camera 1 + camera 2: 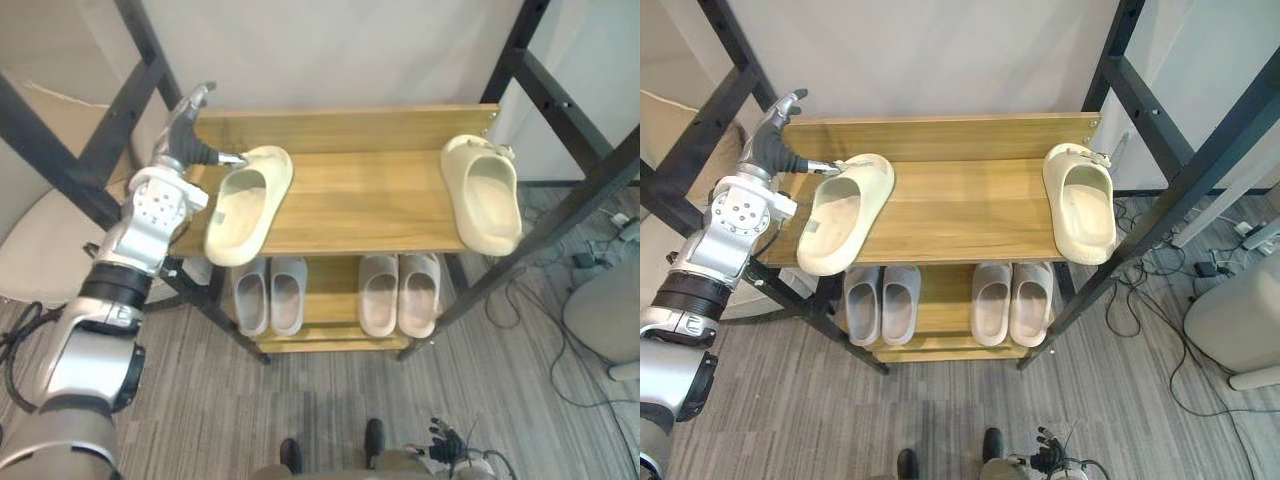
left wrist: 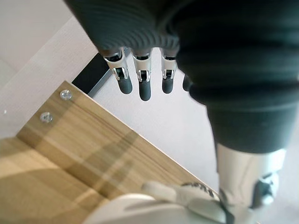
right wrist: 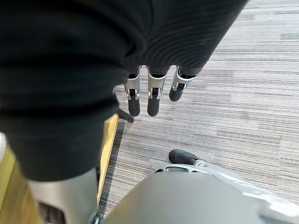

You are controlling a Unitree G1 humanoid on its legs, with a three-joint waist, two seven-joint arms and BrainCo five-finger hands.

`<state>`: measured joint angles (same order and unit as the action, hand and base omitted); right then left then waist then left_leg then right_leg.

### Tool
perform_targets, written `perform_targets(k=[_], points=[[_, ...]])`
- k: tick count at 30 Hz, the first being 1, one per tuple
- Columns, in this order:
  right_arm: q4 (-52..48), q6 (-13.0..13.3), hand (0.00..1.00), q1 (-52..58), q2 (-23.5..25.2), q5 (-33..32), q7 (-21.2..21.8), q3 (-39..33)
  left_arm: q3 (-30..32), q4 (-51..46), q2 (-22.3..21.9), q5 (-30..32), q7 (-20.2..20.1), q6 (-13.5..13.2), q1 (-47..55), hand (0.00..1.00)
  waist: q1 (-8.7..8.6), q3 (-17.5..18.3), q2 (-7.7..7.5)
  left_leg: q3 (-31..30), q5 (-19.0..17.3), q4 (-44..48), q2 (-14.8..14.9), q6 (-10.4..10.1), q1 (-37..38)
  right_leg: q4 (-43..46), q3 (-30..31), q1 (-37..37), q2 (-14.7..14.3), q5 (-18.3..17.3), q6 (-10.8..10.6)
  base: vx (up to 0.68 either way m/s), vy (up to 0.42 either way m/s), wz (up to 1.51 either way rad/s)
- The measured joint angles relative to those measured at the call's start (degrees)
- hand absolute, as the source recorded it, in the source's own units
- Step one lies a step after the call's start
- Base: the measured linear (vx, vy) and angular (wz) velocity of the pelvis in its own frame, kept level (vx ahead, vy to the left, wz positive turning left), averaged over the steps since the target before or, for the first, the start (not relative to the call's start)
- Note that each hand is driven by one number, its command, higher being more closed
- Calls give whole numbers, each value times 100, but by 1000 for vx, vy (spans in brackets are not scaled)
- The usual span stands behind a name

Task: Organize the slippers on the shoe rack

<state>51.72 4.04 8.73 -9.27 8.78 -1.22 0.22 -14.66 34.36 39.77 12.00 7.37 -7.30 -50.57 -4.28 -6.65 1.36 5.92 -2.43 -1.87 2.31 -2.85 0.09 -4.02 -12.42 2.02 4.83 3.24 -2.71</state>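
- Slippers of the cream pair are lying well apart on the top shelf. The left slipper is sitting skewed near the left end, its near end overhanging the front edge. The right slipper is sitting near the right end, also poking past that edge.
- Grey pairs are standing side by side on the lower shelf.
- Left hand is hovering at the far end of the left slipper. Its fingers are pointing out straight and slightly apart, gripping nothing, while its thumb is touching the slipper's rim.
- Right hand is hanging low over the floor, with its fingers relaxed, spread and empty.
- Judging by the thick moulded look, each slipper is probably light, springy rather than floppy, and not fragile, so it is likely sliding easily on the smooth wood.
- Because the left one is already overhanging, a careless nudge is risking a tip off the front. The safer hold seems to be a pinch on the side wall, thumb inside and fingers outside.
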Motion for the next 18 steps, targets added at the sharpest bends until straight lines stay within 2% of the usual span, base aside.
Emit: perform_targets(k=[8, 13, 18], points=[[-137, 17, 0, 45, 0, -2, -3, -2, 4, 155, 167, 607, 4, 115, -71, 0, -26, -64, 24, 117, -5, 10, 7, -8, 0, 38, 78, 73, 1, 9, 14, -29, -2, -7], [-148, 25, 0, 47, -1, -2, -7, -2, 19, 193, 210, 620, 14, 149, -70, 0, -26, -77, 35, 126, 0, 10, 15, -15, -5, 39, 79, 87, -5, 9, 15, -10, -3, -2], [-148, 66, 0, 54, -5, -1, -5, -1, 25, 15, 210, 316, 15, 146, -37, 0, -21, -84, 40, 103, 0, 8, 17, -16, -2, 55, 67, 75, -9, 10, 16, 1, -3, 2]])
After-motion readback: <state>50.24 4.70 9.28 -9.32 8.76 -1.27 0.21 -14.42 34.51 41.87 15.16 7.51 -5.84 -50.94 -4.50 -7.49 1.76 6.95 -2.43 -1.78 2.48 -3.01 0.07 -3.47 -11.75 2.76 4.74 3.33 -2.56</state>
